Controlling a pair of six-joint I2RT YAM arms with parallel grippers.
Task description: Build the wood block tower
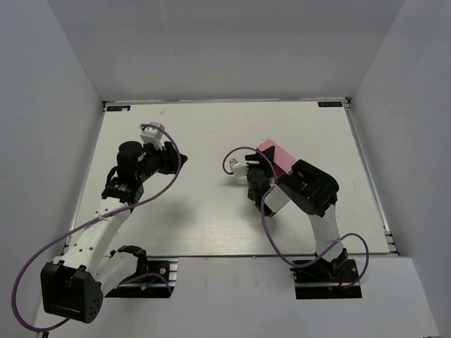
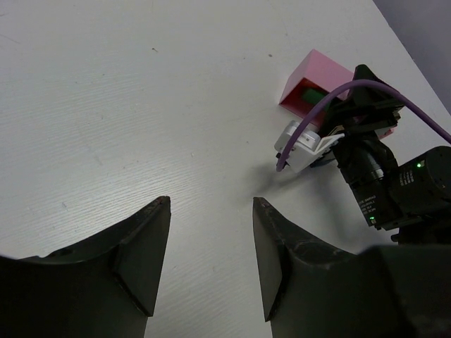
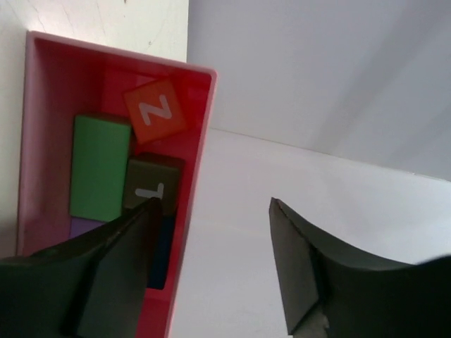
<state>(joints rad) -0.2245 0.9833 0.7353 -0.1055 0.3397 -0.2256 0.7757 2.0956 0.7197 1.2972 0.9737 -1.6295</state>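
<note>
The wooden blocks lie inside a pink box (image 3: 42, 84) that rests on its side on the table. In the right wrist view I see an orange block (image 3: 156, 110) with a white letter, a green block (image 3: 99, 167), an olive block (image 3: 151, 183) with a white letter, a blue block (image 3: 162, 253) and a sliver of purple (image 3: 84, 227). My right gripper (image 3: 213, 204) is open and straddles the box's side wall (image 3: 194, 176), with one finger inside by the olive block and the other outside. My left gripper (image 2: 211, 201) is open and empty over bare table, left of the box (image 2: 316, 74).
The pink box (image 1: 280, 156) sits right of the table's centre, partly under the right arm (image 1: 310, 186). The left arm (image 1: 137, 165) reaches over the left half. Grey walls enclose the white table (image 1: 211, 218) on three sides.
</note>
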